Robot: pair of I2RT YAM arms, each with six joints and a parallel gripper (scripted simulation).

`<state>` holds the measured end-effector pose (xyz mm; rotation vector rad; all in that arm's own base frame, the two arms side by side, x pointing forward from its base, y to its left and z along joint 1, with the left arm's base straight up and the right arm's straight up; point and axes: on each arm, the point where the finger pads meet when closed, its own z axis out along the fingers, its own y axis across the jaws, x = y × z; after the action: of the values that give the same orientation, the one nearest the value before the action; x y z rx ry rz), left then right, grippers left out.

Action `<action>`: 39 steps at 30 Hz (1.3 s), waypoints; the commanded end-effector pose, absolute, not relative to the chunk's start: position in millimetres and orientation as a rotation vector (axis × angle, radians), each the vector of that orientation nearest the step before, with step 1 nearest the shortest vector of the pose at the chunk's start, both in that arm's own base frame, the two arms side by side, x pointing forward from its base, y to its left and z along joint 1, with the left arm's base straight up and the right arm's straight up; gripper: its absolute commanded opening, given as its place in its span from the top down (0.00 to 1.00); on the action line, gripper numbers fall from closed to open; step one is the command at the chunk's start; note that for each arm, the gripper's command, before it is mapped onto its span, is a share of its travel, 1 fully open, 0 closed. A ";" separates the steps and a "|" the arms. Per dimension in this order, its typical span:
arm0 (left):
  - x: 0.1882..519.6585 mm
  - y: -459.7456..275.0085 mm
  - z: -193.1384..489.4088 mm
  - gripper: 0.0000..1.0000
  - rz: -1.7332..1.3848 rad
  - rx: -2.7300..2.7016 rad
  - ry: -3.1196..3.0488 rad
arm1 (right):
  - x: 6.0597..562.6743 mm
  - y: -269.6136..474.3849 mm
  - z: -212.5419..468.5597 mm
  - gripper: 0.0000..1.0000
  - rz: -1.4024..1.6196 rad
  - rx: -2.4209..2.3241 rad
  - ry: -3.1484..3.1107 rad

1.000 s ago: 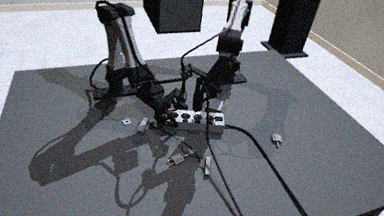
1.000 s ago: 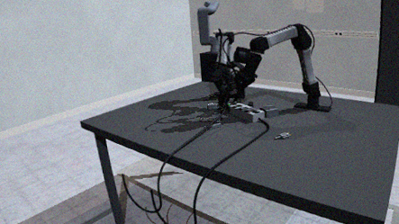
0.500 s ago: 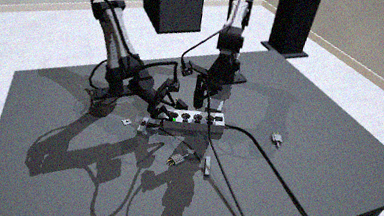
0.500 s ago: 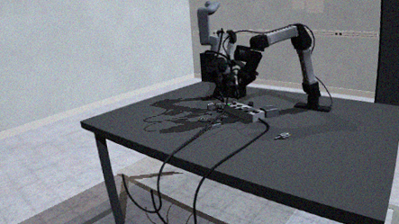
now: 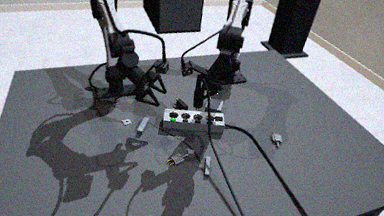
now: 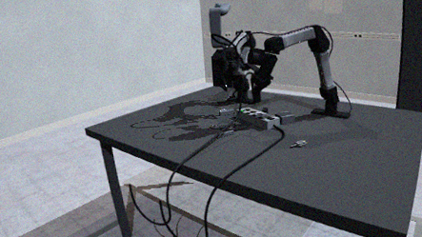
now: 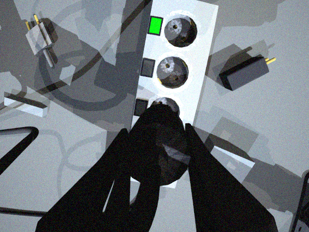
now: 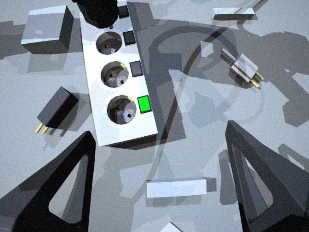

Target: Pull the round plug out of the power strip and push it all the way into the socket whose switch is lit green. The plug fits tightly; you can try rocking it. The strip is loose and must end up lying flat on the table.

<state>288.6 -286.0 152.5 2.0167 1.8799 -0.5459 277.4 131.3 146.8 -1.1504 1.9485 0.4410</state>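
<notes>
The white power strip point(image 5: 189, 127) point(image 7: 198, 62) point(image 8: 127, 136) lies flat on the table. Its green-lit switch point(image 5: 173, 120) point(image 7: 155, 25) point(image 8: 144, 104) is at one end, beside an empty socket point(image 7: 180, 31) point(image 8: 121, 109). My left gripper point(image 7: 156, 131) is shut on the black round plug point(image 7: 172, 169) point(image 8: 102, 12). The plug is out, above the strip's far part from the green switch; a gold pin shows below it in the right wrist view. The sockets beneath it are partly hidden. My right gripper point(image 5: 161, 98) point(image 8: 157, 132) is open and empty, off the strip's green end.
A black adapter point(image 7: 247, 72) point(image 8: 57, 107) and a pale box point(image 8: 44, 27) lie along one side of the strip. A grey plug point(image 7: 39, 37) point(image 8: 244, 67) and small white blocks point(image 7: 25, 104) point(image 8: 176, 188) lie around. Another plug point(image 5: 276, 139) point(image 6: 300, 144) lies apart. Cables point(image 5: 281, 179) cross the table edge.
</notes>
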 end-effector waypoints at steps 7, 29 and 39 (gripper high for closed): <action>292.1 -288.6 174.7 0.67 -0.527 1.985 1.846 | 242.2 120.6 241.0 0.00 0.287 -0.944 2.081; 257.9 -378.7 153.3 0.67 -0.531 1.993 1.855 | 96.0 64.4 389.5 0.00 0.295 -0.663 1.799; 249.2 -373.8 134.3 0.67 -0.549 2.019 1.882 | 81.9 50.7 395.6 0.00 0.325 -0.643 1.776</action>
<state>248.7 -366.7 133.7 2.0298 1.9000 -0.5433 77.8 57.5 396.9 -0.6865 1.7398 0.3389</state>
